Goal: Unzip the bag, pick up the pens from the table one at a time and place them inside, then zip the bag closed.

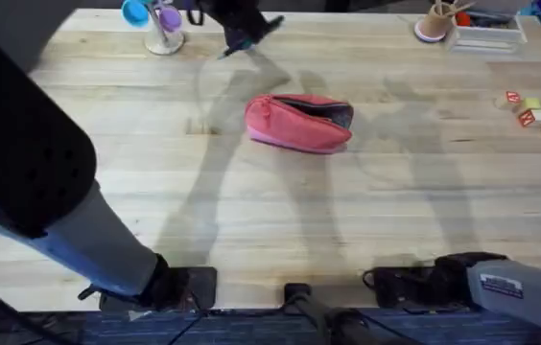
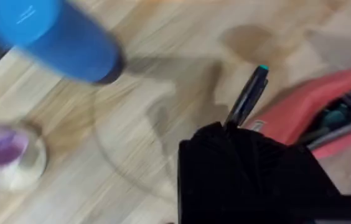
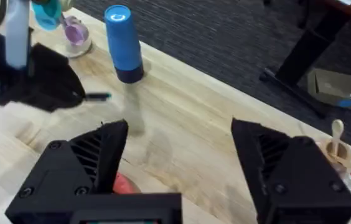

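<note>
Bright, even overhead light falls on the pale plank wooden tabletop [image 1: 395, 192], where soft, long grey shadows spread around the coral-pink fabric pouch [image 1: 294, 123]. The left arm looms large, dark and unfocused at the overhead view's near left. Motion blur smears the left wrist view, softening a blue cylinder [image 2: 51, 37] and a thin dark pen [image 2: 247, 98].

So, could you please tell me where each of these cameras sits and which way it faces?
Overhead: above the arms' bases, looking down and forward over the table and the unzipped bag; both arms show.
Left wrist: on the left arm, facing the tabletop; its left claw grips a pen beside the bag.
Right wrist: on the right arm, facing the far edge; its right claw stands open.
Shared: all three show the left claw and pen.
</note>
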Robot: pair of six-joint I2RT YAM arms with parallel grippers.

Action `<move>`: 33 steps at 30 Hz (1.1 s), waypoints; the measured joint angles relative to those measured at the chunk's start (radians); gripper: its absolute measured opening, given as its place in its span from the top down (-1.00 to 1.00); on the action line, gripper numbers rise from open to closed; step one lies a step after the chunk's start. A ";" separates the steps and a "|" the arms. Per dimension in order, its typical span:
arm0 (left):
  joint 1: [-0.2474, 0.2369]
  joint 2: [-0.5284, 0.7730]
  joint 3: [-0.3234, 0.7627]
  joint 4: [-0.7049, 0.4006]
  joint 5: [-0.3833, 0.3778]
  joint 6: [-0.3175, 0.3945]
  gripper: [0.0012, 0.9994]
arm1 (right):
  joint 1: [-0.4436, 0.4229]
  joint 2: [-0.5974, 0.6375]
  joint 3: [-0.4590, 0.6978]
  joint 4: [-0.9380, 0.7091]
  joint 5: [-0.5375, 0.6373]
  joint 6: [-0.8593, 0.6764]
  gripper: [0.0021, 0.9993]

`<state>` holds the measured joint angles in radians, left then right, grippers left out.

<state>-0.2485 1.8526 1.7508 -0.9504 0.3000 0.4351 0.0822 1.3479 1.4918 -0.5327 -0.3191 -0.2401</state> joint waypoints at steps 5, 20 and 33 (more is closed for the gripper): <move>-0.063 0.000 0.000 -0.008 0.065 0.074 0.92 | -0.027 -0.010 0.000 -0.001 0.000 0.000 -1.00; -0.153 0.000 0.000 -0.110 0.356 0.421 0.92 | -0.121 -0.111 0.000 -0.021 0.000 0.000 -1.00; -0.161 0.000 0.000 -0.193 0.415 0.708 0.92 | -0.121 -0.224 0.000 -0.336 -0.005 -0.038 -1.00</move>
<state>-0.4099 1.8526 1.7512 -1.1432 0.7155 1.1427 -0.0387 1.1239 1.4914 -0.8687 -0.3237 -0.2780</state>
